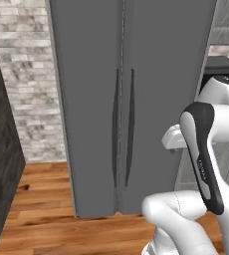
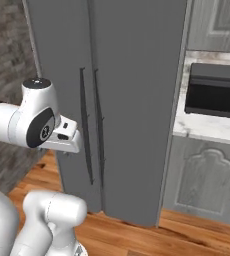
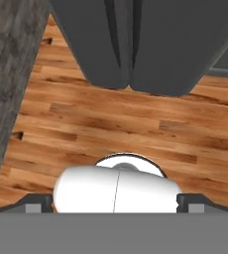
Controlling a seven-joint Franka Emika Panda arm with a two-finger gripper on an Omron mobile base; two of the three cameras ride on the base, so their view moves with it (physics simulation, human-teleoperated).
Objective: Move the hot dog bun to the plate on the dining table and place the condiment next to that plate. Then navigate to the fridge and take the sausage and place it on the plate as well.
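1. The fridge point(image 1: 131, 99) stands shut ahead of the jaws, its two flat doors meeting at a centre seam with a slim dark handle point(image 1: 116, 129) on either side of it. The sausage is presumably behind those doors, so I cannot say which shelf holds it.
2. Main risk, as I judge it: the arm is folded close to the base with the hand pointing down at the wooden floor point(image 3: 111, 124), so swinging it up toward a handle could sweep the elbow or wrist into the door face.
3. Second risk: the handles are thin, close together and nearly flush. A reach off to one side could straddle both or slide off the edge (the seam leaves little room for error).
4. Third risk: the base is parked near the doors, so a door swinging out may strike the robot's own body.
5. Pose: the forearm rises upright, the wrist bends forward, and the hand hangs short of the fridge, well apart from either handle.
6. The jaws point(image 3: 114, 201) are spread about as wide as they go and hold nothing, only the two dark finger tips point(image 3: 36, 202) flanking the hand.
7. To the right of the jaws, a marble worktop point(image 2: 207, 125) carries a black microwave point(image 2: 214, 95).
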